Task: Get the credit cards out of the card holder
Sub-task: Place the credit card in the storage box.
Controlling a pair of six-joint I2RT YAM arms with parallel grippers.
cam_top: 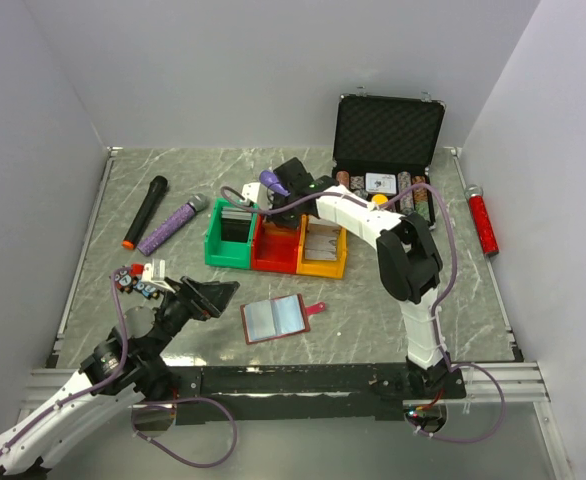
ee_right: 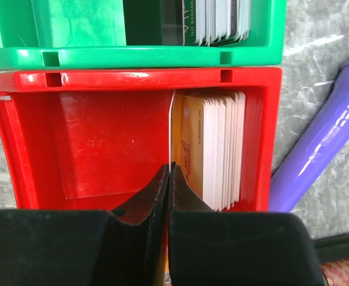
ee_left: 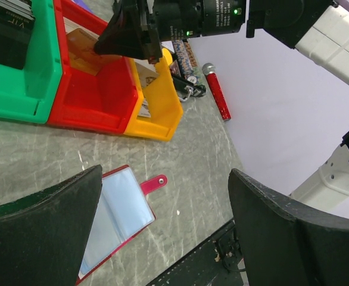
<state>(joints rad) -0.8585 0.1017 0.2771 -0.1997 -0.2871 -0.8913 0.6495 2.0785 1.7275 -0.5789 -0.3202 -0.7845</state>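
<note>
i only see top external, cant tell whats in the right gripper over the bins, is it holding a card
Observer: Yes. The right wrist view shows the right gripper shut on a thin card, seen edge-on above the red bin.
Operator: anything in that bin
Observer: A stack of cards stands upright against one wall.
Operator: and the card holder, any cards in it
Observer: In the left wrist view the card holder lies open under the open left gripper. The sleeve in sight looks pale and bare, but one finger hides part of it.
</note>
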